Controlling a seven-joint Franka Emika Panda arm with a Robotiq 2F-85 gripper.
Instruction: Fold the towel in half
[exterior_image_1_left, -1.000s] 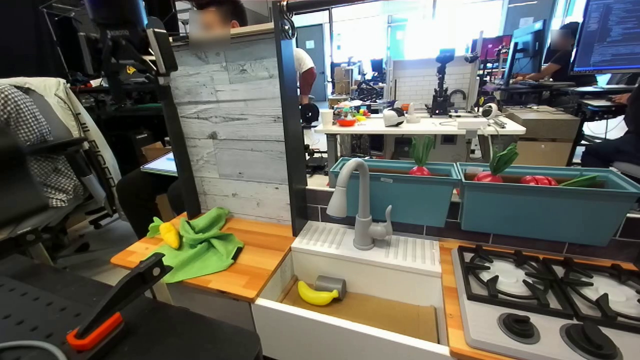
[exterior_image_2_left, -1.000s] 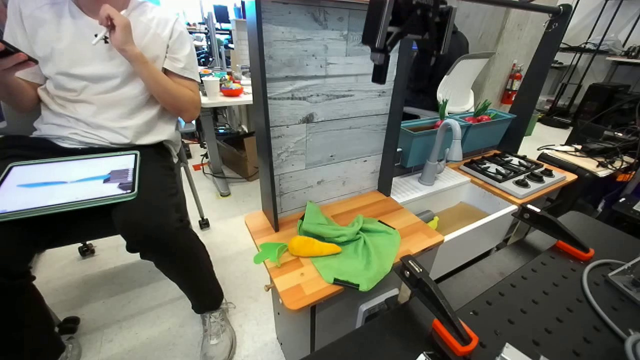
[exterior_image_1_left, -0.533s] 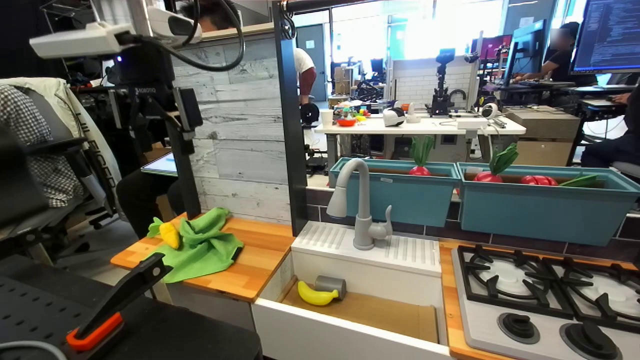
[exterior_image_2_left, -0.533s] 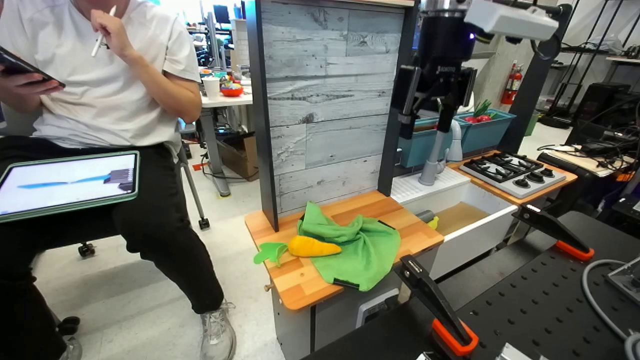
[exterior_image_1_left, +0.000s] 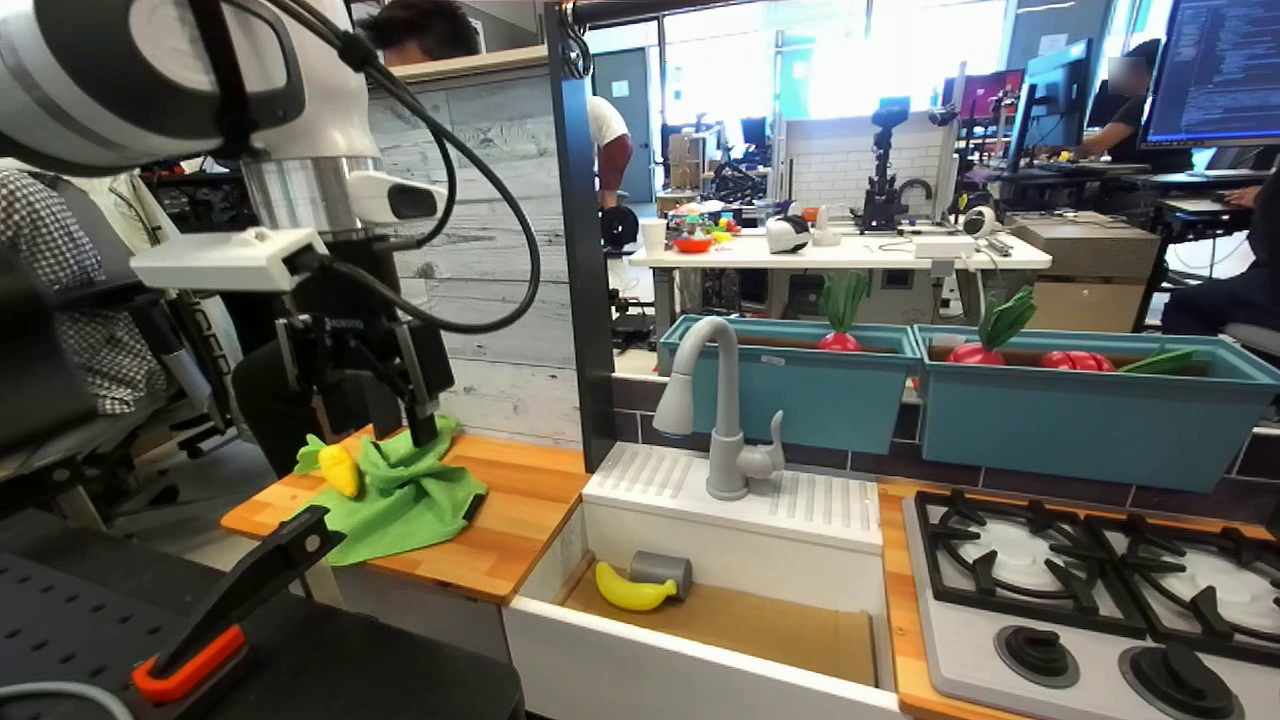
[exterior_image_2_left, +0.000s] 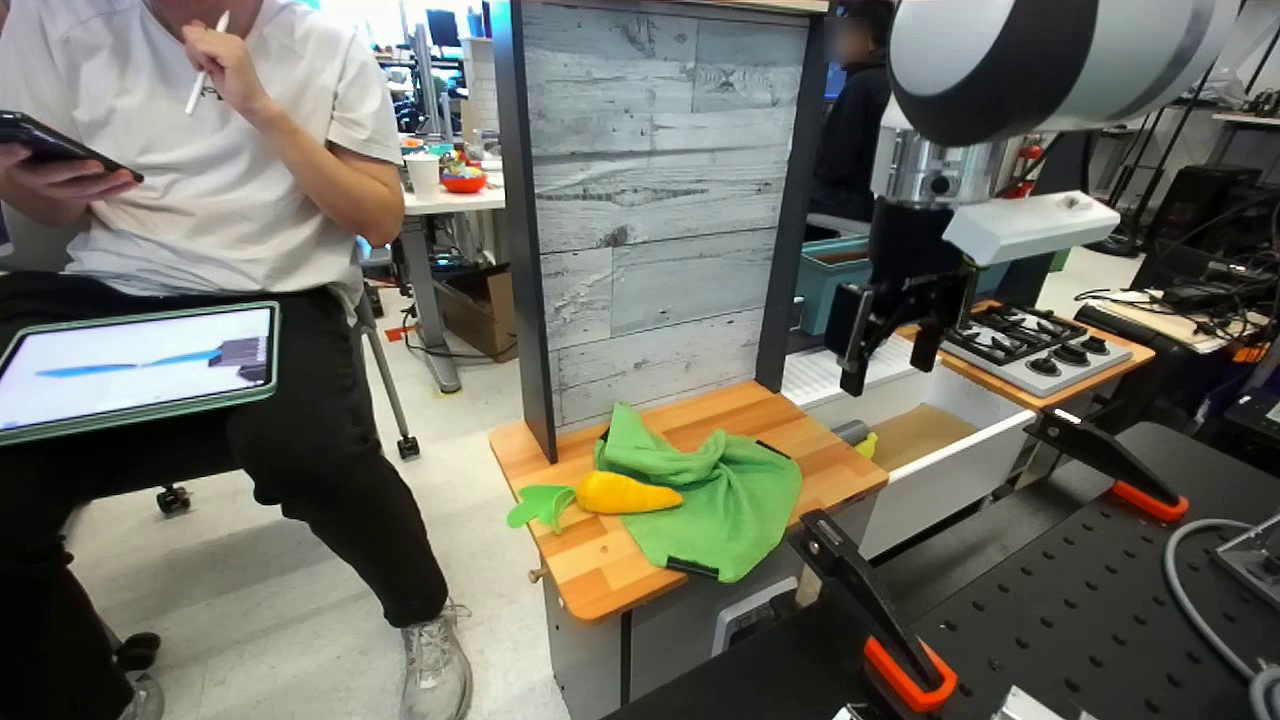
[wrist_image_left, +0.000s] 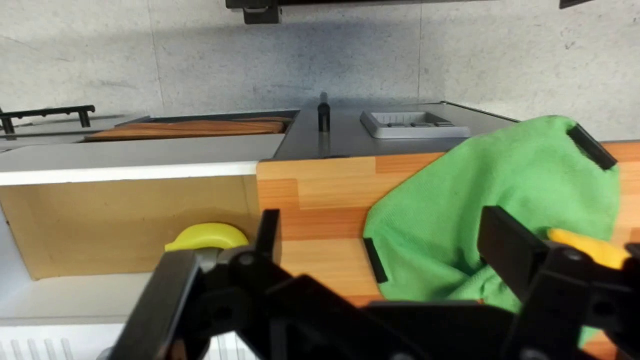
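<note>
Hand (exterior_image_2_left: 888, 368): is dropping well below its height of a moment ago in both exterior views; its fingers (wrist_image_left: 507, 247) are standing spread, pinching nothing.
Arm (exterior_image_1_left: 320, 110): is following the hand down into view, so this is probably an approach.
Towel (exterior_image_2_left: 725, 505): is lying rumpled on the worktop (exterior_image_2_left: 590, 580), apart from the hand and not shifting during the descent; the fold is still waiting to start.
Black strip (wrist_image_left: 592, 146): is marking one towel edge, perhaps giving the fingers something to pinch.
Toy carrot (exterior_image_2_left: 628, 493): is lying partly over the towel, so lifting the cloth there is probably risking dragging or rolling it.
Sink (exterior_image_1_left: 620, 660): is sitting beside the worktop, a banana (exterior_image_1_left: 632, 590) lying inside; one finger is showing over it in the wrist view, so the hand is probably needing a shift across.
</note>
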